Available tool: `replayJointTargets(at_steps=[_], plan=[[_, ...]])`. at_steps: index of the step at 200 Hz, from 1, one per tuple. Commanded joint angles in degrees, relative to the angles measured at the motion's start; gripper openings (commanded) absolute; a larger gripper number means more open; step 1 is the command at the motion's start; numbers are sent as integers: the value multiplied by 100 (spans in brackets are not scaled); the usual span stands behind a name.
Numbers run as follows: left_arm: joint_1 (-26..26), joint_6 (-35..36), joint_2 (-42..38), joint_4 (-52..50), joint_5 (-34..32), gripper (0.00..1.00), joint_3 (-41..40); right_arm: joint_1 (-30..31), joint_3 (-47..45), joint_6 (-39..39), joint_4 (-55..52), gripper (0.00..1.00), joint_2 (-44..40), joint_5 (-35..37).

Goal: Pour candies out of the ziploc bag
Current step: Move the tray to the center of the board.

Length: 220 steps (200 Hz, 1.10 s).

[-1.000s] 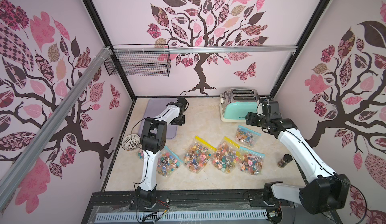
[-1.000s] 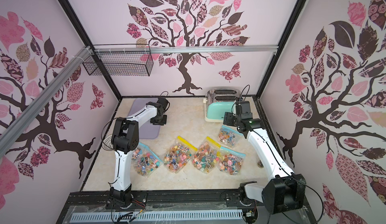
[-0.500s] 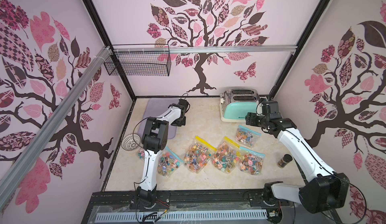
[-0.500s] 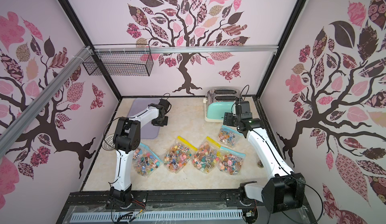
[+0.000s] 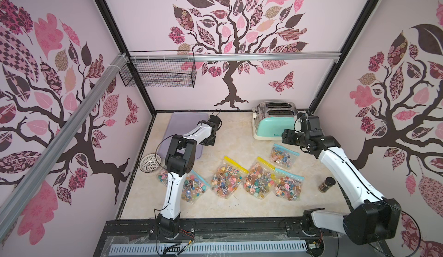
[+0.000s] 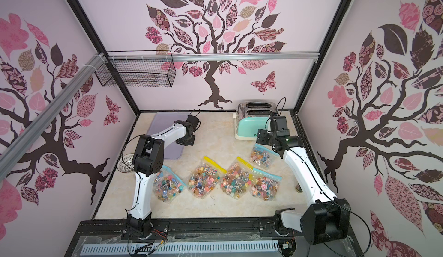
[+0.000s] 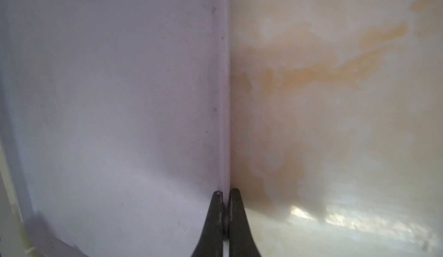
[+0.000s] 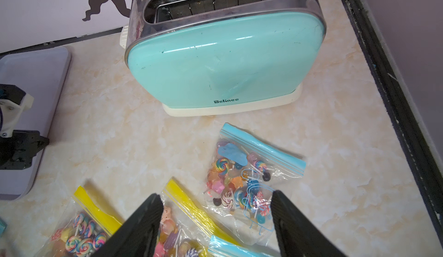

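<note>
Setting up: left claw point(image 7: 226, 192) pinches the tray point(image 7: 119, 100) at its right rim; right claw point(image 8: 215, 194), wide open and empty, likely needs to grasp the far bag point(image 8: 239, 172) next

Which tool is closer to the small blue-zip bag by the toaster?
Right. The right tool hangs open just over that bag; the left tool is far off, shut on the purple tray's rim.

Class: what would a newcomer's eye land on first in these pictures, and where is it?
Clear bags of bright candies lie across the front of the table. A mint toaster stands at the back right. The left gripper is shut on the rim of the purple tray, back left.
</note>
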Motion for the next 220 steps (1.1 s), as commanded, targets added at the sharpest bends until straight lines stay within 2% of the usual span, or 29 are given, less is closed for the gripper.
replayJointTargets(at_steps=[1, 52, 86, 106, 149, 167, 199, 220], plan=[[-499, 429, -484, 136, -26, 0, -468, 19, 20, 184, -17, 75, -206, 103], [-1413, 777, -1448, 567, -757, 0, -1734, 25, -166, 405, 137, 77, -359, -107], [-1701, 934, -1842, 717, -976, 0, -2345, 30, -150, 328, 58, 78, -217, -533], [-1713, 867, -1864, 671, -1035, 0, -2469, 28, -179, 304, 51, 78, -132, -717], [-1719, 473, -1419, 217, -1128, 0, -2119, 45, -199, 226, 31, 77, -42, -759], [-1708, 372, -1318, 201, -1085, 9, -2037, 45, -216, 187, 12, 78, -55, -729], [-1669, 254, -1386, 210, -871, 34, -1828, 46, -240, 145, 6, 78, -88, -695], [-1586, 49, -1495, 13, -644, 41, -1588, 49, -237, 120, -6, 79, -112, -670]])
